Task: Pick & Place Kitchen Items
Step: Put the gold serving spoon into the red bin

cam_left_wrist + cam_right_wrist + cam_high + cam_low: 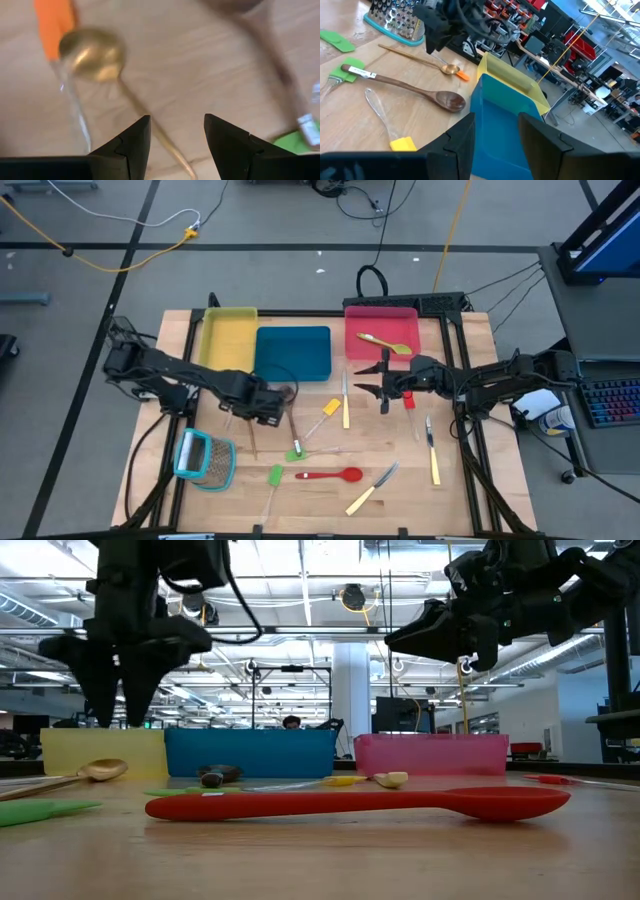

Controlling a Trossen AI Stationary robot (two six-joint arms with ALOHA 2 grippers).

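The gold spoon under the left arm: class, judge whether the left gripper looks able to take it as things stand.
Probably yes. The left gripper hangs open right above the gold spoon, its fingers either side of the thin handle, with nothing between them. The orange spatula lies close beside the bowl, not on the handle.

The bench (470,480) is pale wood with a matt, visibly grained surface. The small gold spoon (92,54) is polished metal with a glossy bowl. The dark wooden spoon (420,92) shows a smooth, slightly shiny finish. The red spoon (380,803) is smooth plastic. The blue tray (495,115) is matt plastic.
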